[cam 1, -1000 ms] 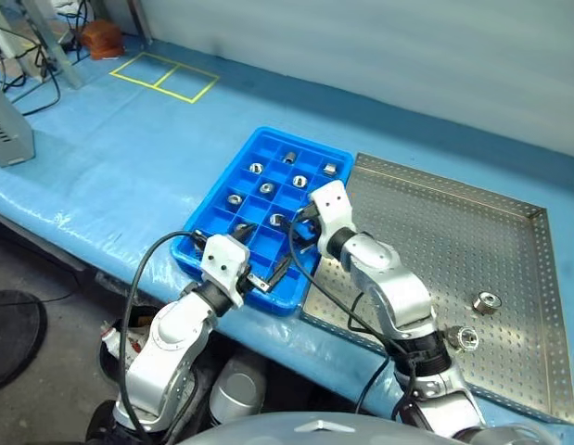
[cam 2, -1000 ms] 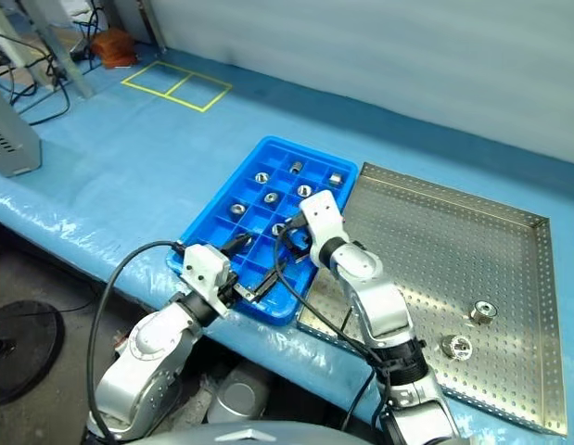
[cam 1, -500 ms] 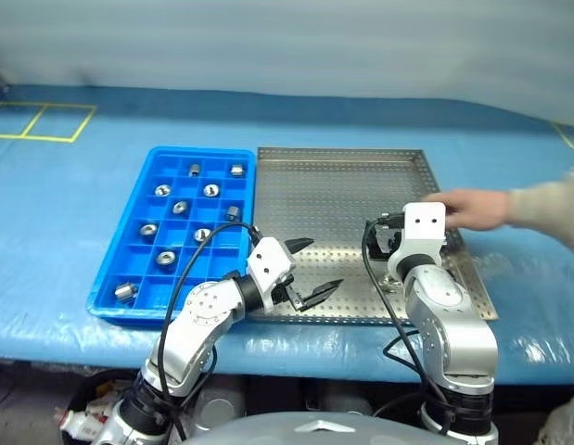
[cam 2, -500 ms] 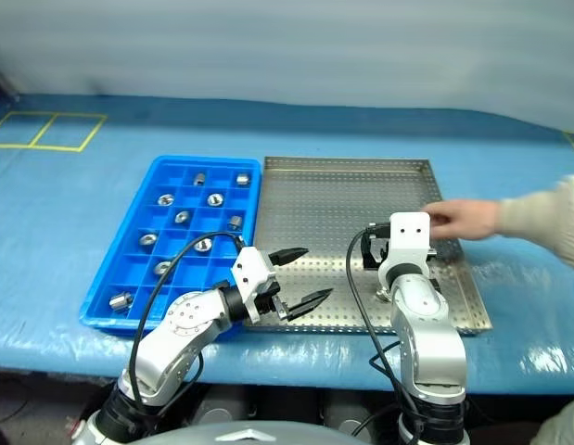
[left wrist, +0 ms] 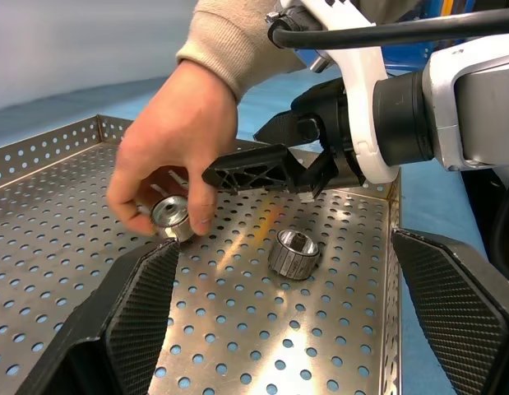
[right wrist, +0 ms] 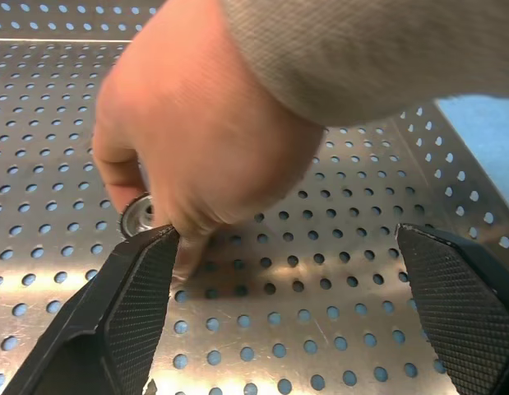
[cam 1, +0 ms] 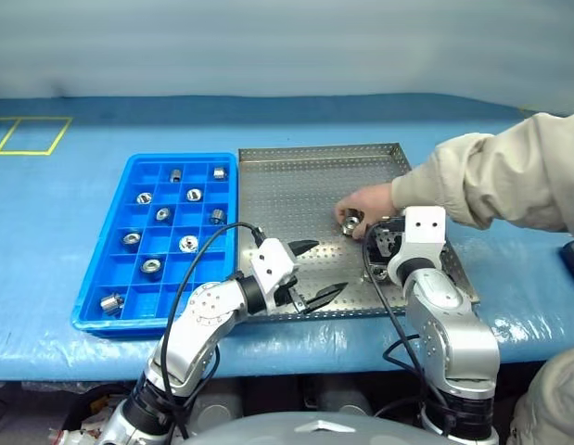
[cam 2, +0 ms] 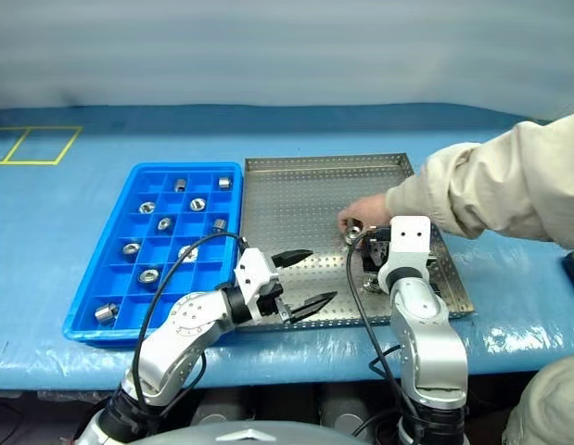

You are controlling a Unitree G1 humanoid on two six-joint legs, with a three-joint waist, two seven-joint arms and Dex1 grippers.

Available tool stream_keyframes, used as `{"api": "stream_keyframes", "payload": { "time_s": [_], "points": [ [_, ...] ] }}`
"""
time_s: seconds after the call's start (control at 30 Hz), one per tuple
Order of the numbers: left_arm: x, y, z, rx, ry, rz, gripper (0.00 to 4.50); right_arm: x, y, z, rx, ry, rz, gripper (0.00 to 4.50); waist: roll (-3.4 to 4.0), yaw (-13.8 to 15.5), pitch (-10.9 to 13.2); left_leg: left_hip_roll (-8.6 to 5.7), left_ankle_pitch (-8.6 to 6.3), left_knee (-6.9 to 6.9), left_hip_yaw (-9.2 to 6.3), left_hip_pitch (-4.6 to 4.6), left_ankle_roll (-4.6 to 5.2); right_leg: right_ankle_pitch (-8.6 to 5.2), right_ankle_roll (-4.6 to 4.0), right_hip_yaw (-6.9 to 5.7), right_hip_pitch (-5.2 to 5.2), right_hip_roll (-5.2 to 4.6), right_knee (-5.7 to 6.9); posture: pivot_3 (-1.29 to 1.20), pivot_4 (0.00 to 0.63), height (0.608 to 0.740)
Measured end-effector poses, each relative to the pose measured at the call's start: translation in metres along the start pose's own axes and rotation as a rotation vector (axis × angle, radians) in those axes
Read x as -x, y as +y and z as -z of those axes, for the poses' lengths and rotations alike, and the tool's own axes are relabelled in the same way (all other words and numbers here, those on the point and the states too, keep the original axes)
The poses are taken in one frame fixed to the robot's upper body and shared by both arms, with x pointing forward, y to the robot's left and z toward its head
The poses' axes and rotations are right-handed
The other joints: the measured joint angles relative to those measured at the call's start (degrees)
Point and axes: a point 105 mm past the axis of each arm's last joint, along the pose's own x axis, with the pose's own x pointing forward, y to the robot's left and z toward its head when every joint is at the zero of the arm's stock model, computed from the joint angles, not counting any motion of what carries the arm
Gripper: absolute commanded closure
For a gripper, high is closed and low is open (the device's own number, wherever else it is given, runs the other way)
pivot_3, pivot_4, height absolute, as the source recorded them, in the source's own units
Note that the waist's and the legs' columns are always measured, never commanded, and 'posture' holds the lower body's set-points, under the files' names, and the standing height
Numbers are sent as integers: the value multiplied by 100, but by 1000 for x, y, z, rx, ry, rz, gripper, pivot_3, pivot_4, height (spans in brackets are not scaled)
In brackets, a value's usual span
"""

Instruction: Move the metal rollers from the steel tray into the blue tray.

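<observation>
Both my claws hover open and empty over the steel tray (cam 1: 296, 185). Left claw (cam 1: 316, 271) sits at its near edge, the blue tray (cam 1: 92, 278) beside it holding several metal rollers (cam 1: 188, 243). Just ahead of my right claw (left wrist: 270, 156), a person's hand (left wrist: 176, 140) pinches one roller (left wrist: 170, 211); another roller (left wrist: 293, 253) lies loose nearby.

person's hand (cam 1: 370, 206): I see it reached in, now setting a roller (cam 1: 350, 221) down ahead of my right gripper (cam 1: 387, 243).
steel tray (cam 1: 296, 185): already had that roller.
</observation>
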Motion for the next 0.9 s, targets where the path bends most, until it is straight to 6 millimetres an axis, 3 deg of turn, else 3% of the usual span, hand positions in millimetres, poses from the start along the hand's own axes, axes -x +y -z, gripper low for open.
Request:
{"api": "stream_keyframes", "payload": {
  "time_s": [0.53, 0.9],
  "points": [
    [2, 4, 1, -11, 10, -20, 0, -3, 3, 2, 3, 12, -8, 61, 0, -4, 0, 1, 0, -3, 5, 2, 0, 1, 1, 16, -5, 3, -3, 77, 150, 740],
    [13, 29, -3, -13, -11, -173, 0, -21, 24, -8, 14, -17, -97, 61, -2, 51, 1, 0, 0, -6, 4, 1, 1, 10, 16, 16, -6, 3, -5, 152, 150, 740]
  ]
}}
